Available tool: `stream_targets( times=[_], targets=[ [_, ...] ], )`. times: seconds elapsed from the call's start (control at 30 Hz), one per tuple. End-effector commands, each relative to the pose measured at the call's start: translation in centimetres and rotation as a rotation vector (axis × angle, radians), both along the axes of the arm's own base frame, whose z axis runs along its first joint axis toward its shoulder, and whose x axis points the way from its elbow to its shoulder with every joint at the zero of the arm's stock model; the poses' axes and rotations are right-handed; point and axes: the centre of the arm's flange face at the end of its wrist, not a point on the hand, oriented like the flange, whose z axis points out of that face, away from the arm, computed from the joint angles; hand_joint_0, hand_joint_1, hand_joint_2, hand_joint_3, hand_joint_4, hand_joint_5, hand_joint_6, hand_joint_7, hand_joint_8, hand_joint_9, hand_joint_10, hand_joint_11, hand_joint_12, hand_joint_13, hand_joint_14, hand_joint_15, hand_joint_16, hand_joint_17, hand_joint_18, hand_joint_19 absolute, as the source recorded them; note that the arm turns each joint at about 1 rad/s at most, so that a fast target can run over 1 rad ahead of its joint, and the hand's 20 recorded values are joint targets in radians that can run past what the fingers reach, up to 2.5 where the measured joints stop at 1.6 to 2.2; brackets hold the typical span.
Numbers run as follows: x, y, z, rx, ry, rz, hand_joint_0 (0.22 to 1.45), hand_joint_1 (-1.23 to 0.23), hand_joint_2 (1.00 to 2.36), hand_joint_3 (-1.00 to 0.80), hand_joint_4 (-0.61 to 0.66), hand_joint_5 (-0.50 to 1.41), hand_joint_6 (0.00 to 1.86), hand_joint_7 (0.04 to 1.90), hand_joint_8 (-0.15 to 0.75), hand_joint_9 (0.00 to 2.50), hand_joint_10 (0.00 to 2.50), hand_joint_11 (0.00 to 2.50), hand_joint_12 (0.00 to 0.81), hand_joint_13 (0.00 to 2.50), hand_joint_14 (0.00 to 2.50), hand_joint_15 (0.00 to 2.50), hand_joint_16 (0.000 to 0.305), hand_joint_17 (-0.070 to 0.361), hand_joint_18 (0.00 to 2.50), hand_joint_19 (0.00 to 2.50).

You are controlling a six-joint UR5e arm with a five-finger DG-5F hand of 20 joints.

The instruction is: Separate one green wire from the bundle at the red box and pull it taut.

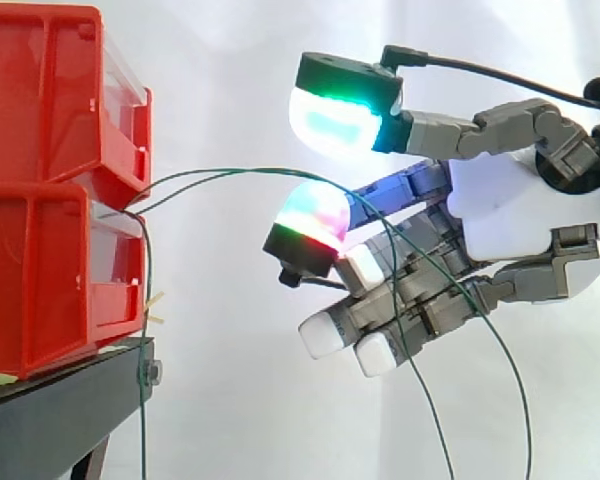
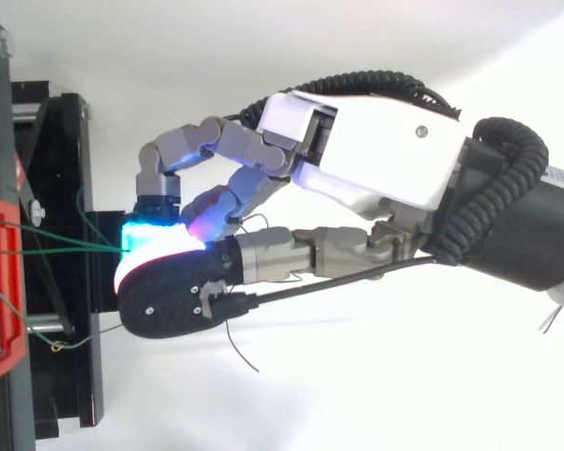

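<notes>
The hand (image 1: 500, 215) is not pinching. Its upper pad (image 1: 335, 118) and lower pad (image 1: 310, 220) stand apart, and the fingers under them are curled in loosely.

The green wires (image 1: 250, 169) leave the bins (image 1: 40, 120) ahead of the fingertips. They arc toward the hand, run through the gap between the 2 pads and lie over the lower one. From there they drape across the curled fingers and hang below the hand.

The main risk, as I judge it, is that 2 strands cross the lower pad close together. Closing there would likely trap both rather than 1, and a pull would then drag the bundle. The slack draped over the curled fingers could also snag as the hand draws back. A thin wire may slide off a rounded pad.

Ahead of the hand and lower, a loose strand (image 1: 146, 290) hangs down the bin front. It runs past the black stand (image 1: 60, 410), close enough to get swept in. Nothing stands between the hand and the bins. Behind everything is a white curtain (image 1: 230, 60).
</notes>
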Motion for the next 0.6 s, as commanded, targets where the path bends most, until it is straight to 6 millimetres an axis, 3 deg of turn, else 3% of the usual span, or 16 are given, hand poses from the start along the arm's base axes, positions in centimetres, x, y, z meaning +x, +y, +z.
stream_targets(
  times=[0.0, 0.2, 0.3, 0.4, 0.47, 0.57],
  targets=[
    [-0.01, 0.11, -0.01, 0.000, 0.002, 0.002, 0.63, -0.58, 1.01, -0.39, 0.22, -0.19, 0.77, 1.32, 0.378, 1.01, 0.02, 0.73, 0.407, 0.89, 0.02, 0.44, 0.058, 0.131, 0.80, 0.53],
    [-0.02, -0.01, -0.01, 0.000, 0.002, 0.001, 0.63, -0.71, 1.02, -0.18, 0.21, -0.22, 0.81, 1.34, 0.373, 0.97, 0.02, 0.74, 0.402, 0.88, 0.02, 0.44, 0.059, 0.132, 0.79, 0.52],
    [-0.02, -0.01, -0.01, 0.000, 0.002, 0.001, 0.65, -0.75, 1.02, -0.16, 0.21, -0.22, 0.83, 1.32, 0.375, 0.95, 0.02, 0.73, 0.404, 0.87, 0.02, 0.44, 0.059, 0.133, 0.79, 0.52],
    [0.00, 0.11, 0.01, 0.000, 0.000, 0.002, 0.70, -0.83, 1.01, -0.30, 0.22, -0.23, 0.84, 1.29, 0.359, 0.91, 0.02, 0.74, 0.392, 0.85, 0.02, 0.44, 0.059, 0.132, 0.77, 0.50],
    [0.00, 0.00, 0.01, -0.001, 0.001, 0.001, 0.70, -0.84, 1.00, -0.50, 0.21, -0.22, 0.84, 1.28, 0.353, 0.90, 0.02, 0.75, 0.388, 0.85, 0.02, 0.44, 0.058, 0.131, 0.76, 0.50],
    [0.01, -0.01, 0.02, 0.000, -0.001, -0.001, 0.61, -0.77, 1.00, -0.50, 0.22, -0.22, 0.84, 1.28, 0.354, 0.92, 0.02, 0.73, 0.392, 0.86, 0.02, 0.45, 0.058, 0.130, 0.76, 0.52]
  ],
)
